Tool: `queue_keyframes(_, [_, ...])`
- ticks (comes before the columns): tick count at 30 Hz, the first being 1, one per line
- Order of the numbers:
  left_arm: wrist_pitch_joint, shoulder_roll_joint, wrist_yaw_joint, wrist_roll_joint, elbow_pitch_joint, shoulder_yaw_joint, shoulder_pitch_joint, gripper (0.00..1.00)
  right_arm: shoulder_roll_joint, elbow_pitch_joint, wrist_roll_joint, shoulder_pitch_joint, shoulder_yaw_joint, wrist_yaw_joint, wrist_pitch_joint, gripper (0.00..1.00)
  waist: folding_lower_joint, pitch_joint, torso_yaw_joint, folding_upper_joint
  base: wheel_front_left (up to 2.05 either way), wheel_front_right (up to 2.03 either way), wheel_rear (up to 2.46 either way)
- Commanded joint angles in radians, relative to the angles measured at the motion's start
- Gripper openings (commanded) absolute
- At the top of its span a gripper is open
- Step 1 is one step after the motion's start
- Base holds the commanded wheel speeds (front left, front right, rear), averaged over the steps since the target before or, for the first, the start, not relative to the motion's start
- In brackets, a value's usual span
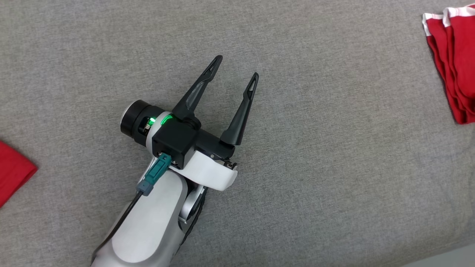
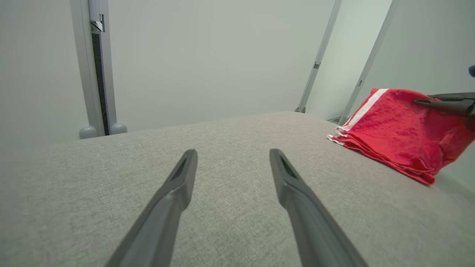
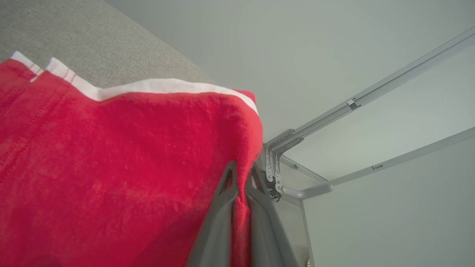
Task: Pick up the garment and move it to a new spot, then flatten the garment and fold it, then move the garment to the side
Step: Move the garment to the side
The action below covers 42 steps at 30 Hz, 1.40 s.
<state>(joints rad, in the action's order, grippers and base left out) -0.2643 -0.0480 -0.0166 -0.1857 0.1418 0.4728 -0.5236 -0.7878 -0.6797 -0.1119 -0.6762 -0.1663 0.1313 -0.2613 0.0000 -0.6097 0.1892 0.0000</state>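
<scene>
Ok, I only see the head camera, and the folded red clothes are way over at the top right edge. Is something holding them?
Observer: Yes. The right wrist view shows the right pincer shut on the red garment, its edge pinched between the jaws.
Operator: Is it up in the air?
Observer: Not all of it. In the left wrist view its white-striped end lies on the grey surface.
Operator: What's past the surface?
Observer: A pale wall with metal frame posts.
</scene>
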Motion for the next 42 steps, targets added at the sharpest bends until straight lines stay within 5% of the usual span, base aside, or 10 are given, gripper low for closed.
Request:
queue_keyframes(1, [0.000, -0.005, 0.005, 0.004, 0.007, -0.007, -0.010, 1.00, 0.004, -0.008, 0.010, 0.006, 0.012, -0.001, -0.006, 0.00, 0.0000, 0.001, -0.008, 0.0000, 0.00, 0.00, 0.00])
queue_keyframes(2, [0.000, -0.005, 0.004, 0.005, 0.010, -0.010, -0.007, 1.00, 0.005, -0.013, 0.015, 0.004, 0.021, -0.001, -0.006, 0.00, 0.0000, 0.004, -0.011, 0.0000, 0.00, 0.00, 0.00])
queue_keyframes(3, [0.000, -0.005, 0.004, 0.003, 0.011, -0.012, -0.003, 1.00, 0.009, -0.017, 0.021, 0.001, 0.034, -0.001, -0.006, 0.19, 0.0000, 0.009, -0.014, 0.0000, 0.00, 0.00, 0.00])
queue_keyframes(4, [0.000, -0.005, 0.004, -0.002, 0.011, -0.012, 0.001, 1.00, 0.014, -0.022, 0.026, 0.000, 0.050, -0.001, -0.006, 0.78, 0.0000, 0.017, -0.017, 0.0000, 0.00, 0.00, 0.00])
queue_keyframes(5, [0.000, -0.005, 0.004, -0.009, 0.011, -0.012, 0.004, 1.00, 0.023, -0.027, 0.026, 0.002, 0.062, -0.001, -0.006, 1.00, 0.0000, 0.026, -0.021, 0.0000, 0.00, 0.00, 0.00])
queue_keyframes(14, [0.000, -0.004, 0.019, -0.069, -0.002, -0.006, 0.057, 1.00, 0.107, 0.013, 0.052, 0.067, 0.188, -0.001, -0.006, 1.00, 0.0000, 0.175, -0.053, 0.0000, 0.00, 0.00, 0.00])
queue_keyframes(20, [0.000, -0.004, 0.034, -0.108, -0.015, -0.027, 0.136, 1.00, 0.213, 0.170, 0.009, 0.158, 0.223, -0.001, -0.006, 1.00, 0.0000, 0.305, -0.095, 0.0000, 0.00, 0.00, 0.00])
queue_keyframes(30, [0.000, -0.004, 0.041, -0.120, -0.036, -0.139, 0.275, 1.00, 0.403, 0.396, -0.095, 0.338, 0.176, -0.001, -0.004, 1.00, 0.0000, 0.453, -0.185, 0.0000, 0.00, 0.00, 0.00])
queue_keyframes(42, [0.000, -0.005, 0.046, -0.124, -0.029, -0.197, 0.390, 1.00, 0.556, 0.467, -0.142, 0.509, 0.147, -0.001, -0.004, 1.00, 0.0000, 0.516, -0.228, 0.0000, 0.00, 0.00, 0.00])
